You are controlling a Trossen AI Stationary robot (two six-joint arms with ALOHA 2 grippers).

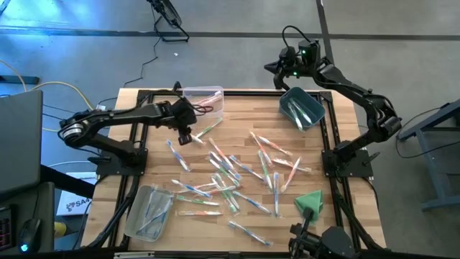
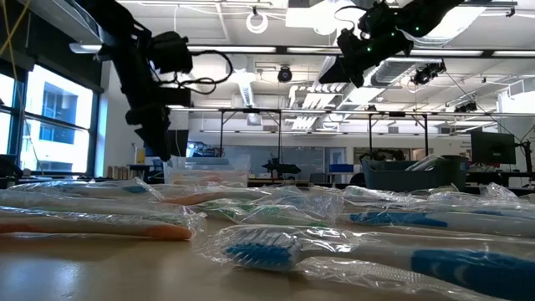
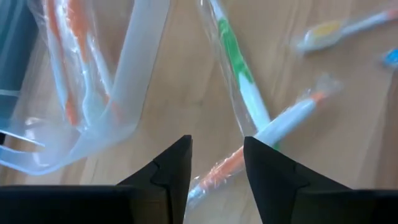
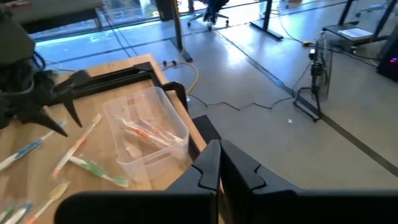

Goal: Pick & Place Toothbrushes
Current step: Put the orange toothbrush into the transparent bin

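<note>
- Overhead, the left gripper (image 1: 185, 137) hangs low over the wooden table (image 1: 144, 173), just beside the clear bin (image 1: 203, 100) at the far edge.
- Its fingers (image 3: 168, 177) stand a narrow gap apart with nothing between them; under that gap lies an orange-handled toothbrush (image 3: 261, 146) in a clear wrapper, crossed by a green-handled toothbrush (image 3: 239, 71).
- Inside the clear bin, seen from the left wrist, lie orange-accented brushes (image 3: 74, 56).
- Across the middle of the table the toothbrushes (image 1: 230, 176) lie scattered in wrappers, with pink-orange, green and blue accents.
- Nearer the front left corner sits a second clear bin (image 1: 149, 211) with a few brushes in it.
- At the far right stands a blue-grey bin (image 1: 302, 108), also holding some brushes.
- High above that corner the right gripper (image 1: 277, 68) is raised off the table, its fingers (image 4: 211, 165) pressed together and holding nothing.
- Near the front right a folded green cloth (image 1: 310, 201) rests on the table.
- From table height, a blue-bristled toothbrush (image 2: 267, 248) in crinkled wrap lies closest, with an orange one (image 2: 100, 224) to its side.
</note>
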